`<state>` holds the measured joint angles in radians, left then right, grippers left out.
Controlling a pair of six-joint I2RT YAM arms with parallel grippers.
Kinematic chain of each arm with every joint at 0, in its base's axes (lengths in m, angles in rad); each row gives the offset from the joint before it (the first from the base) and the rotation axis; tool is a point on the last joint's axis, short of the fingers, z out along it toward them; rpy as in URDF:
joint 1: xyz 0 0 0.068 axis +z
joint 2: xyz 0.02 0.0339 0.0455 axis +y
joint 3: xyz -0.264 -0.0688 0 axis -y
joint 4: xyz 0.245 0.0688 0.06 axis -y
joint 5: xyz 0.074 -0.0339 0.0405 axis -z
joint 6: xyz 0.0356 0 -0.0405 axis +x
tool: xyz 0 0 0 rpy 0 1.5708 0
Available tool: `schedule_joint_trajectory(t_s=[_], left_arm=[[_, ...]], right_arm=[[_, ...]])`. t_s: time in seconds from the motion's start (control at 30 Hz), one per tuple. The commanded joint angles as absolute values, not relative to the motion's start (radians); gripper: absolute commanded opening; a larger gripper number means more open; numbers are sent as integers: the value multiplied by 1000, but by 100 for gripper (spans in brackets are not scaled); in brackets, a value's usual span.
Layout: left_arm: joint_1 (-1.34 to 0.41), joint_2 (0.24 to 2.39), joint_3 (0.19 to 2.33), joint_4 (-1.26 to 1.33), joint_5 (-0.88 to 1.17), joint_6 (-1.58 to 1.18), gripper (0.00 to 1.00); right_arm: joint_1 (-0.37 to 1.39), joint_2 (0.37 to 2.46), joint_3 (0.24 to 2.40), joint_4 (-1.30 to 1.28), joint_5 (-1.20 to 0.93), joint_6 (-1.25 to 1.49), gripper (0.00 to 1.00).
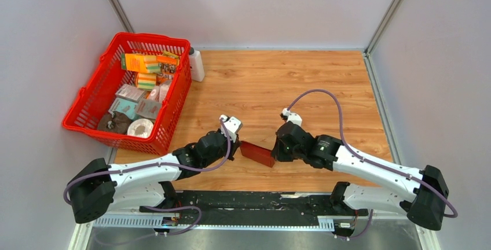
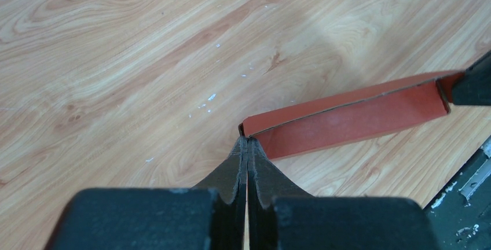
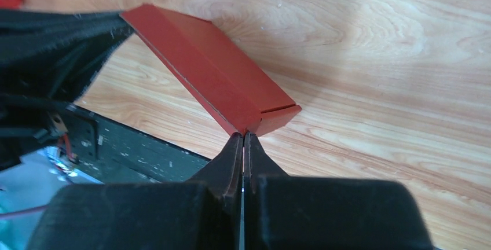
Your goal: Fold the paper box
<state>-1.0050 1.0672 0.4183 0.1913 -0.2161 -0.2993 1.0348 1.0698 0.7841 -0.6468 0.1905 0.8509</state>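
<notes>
One paper box (image 1: 257, 153), two sets of fingers, one red basket (image 1: 136, 140) at the worktop's (image 1: 301, 82) far-left corner; box near the middle of the near edge, long axis roughly along that edge, left end slightly farther back; dark red, slim, open along one long side, sharply creased; pinched at opposite ends by left fingers (image 2: 240, 160) and right fingers (image 3: 234, 149), both clamped tight.

Plain dark red paper box (image 1: 257, 153); light wood-grain table (image 1: 278, 82); red mesh basket (image 1: 92, 96); black left hand (image 2: 248, 146), black right hand (image 3: 244, 140).
</notes>
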Motion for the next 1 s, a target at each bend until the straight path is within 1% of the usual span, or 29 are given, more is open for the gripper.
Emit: schedule_joint_trajectory(t_s=[0.0,0.33,0.37,0.6,0.97], left_arm=[[-1032,1094,459,186,-201,-281,0],[-1051,1098,471,175,-218,-264,0],[-1054,1098,474,172,-222,-261,0],[-1063,1112,474,175,-235,-250,0],[-1089,1121,474,176,-264,-239,0]], right_arm=[[979,1006,762,-551,118,982,0],[902,960,655,-420,15,1098,0],[884,948,647,-414,-20,1104,0],[841,867,606,-376,-52,1163,0],[801,833,500,-262,-98,1258,0]])
